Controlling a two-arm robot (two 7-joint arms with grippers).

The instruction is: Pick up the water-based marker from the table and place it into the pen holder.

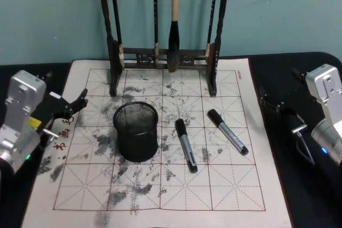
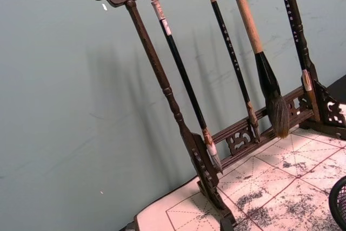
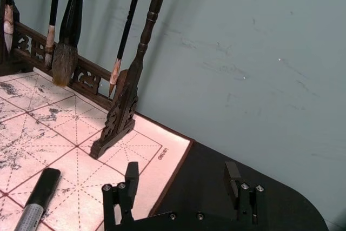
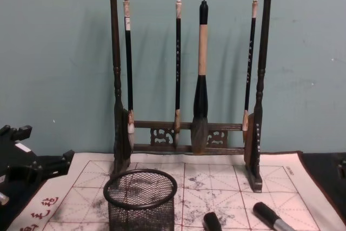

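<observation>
Two alike water-based markers with black caps and grey barrels lie on the ink-stained grid mat: one (image 1: 186, 145) just right of the pen holder, the other (image 1: 227, 132) farther right. Their caps (image 4: 212, 222) (image 4: 268, 213) show in the chest view. The pen holder (image 1: 136, 132) is a black mesh cup standing upright and empty on the mat (image 4: 141, 198). My left gripper (image 1: 75, 105) hovers open at the mat's left edge, also low at the left of the chest view (image 4: 32, 160). My right gripper (image 3: 182, 179) is open and empty over the black table, right of the mat (image 1: 270, 102).
A tall dark wooden rack (image 1: 163, 60) hung with several calligraphy brushes stands at the mat's back edge, against the teal wall (image 4: 186, 106). Black table (image 1: 304, 196) shows on both sides of the mat. The front edge of the mat carries only ink stains.
</observation>
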